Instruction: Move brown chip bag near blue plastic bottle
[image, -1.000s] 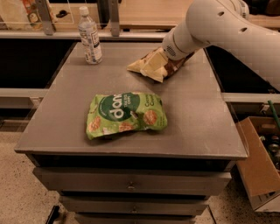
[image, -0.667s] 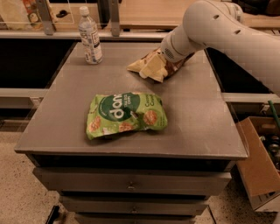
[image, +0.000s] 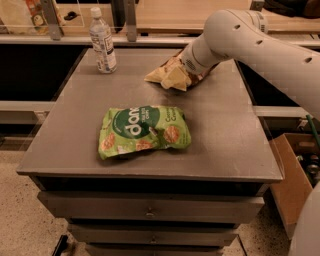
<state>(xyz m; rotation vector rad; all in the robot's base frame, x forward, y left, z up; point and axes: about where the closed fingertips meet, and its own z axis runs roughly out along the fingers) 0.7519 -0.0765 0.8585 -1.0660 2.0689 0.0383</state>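
Brown chip bag (image: 166, 76) lies against the gripper (image: 184, 73), label unreadable.

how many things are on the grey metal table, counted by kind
chip bags: 2, a crinkled brown chip bag with pale yellow ends and a bright green chip bag
bottles: 1, a small clear plastic bottle with a white cap
total: 3
the gripper sits at the brown chip bag, at the back of the table

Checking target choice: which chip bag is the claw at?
The brown chip bag with pale ends, at the back, where the claw sits; the green bag lies apart, nearer the camera.
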